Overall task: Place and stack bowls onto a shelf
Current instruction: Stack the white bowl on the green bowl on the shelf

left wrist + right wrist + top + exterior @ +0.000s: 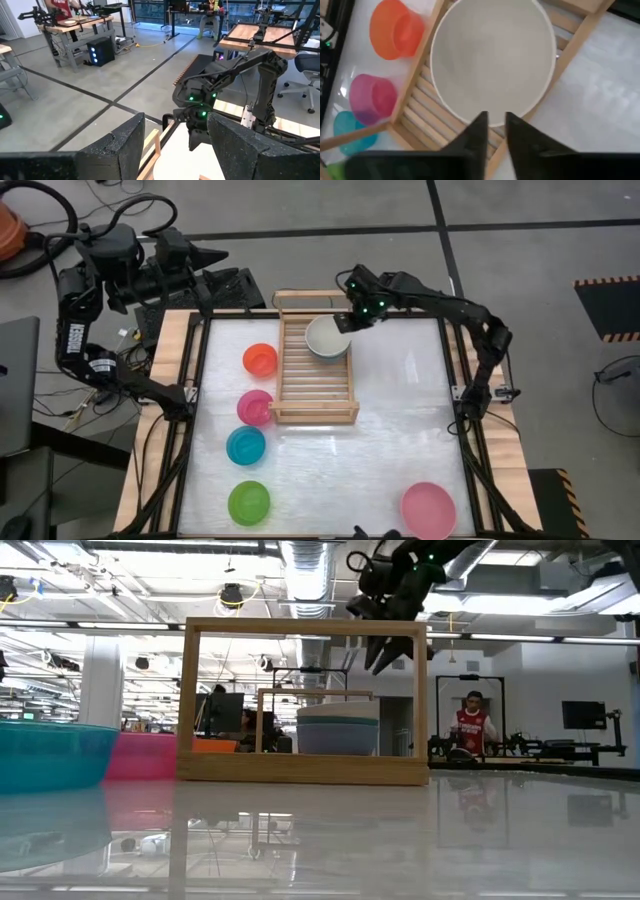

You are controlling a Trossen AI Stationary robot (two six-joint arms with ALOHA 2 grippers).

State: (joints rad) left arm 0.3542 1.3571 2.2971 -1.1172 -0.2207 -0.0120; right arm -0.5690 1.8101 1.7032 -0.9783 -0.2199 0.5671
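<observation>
Right gripper (pixel 494 122) hovers above the cream-white bowl (pixel 328 338), fingers nearly together, holding nothing. Bowl sits nested, apparently on other bowls, at the wooden shelf's (pixel 316 415) far end, saving rack room. Left gripper parked off-table.

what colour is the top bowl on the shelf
Cream-white bowl, clearest in the right wrist view.

Lower stacked bowls (pixel 337 735) largely hidden

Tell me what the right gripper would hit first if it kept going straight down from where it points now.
Likely the near rim of the cream-white bowl on the shelf; the right gripper hangs just above it.
</observation>
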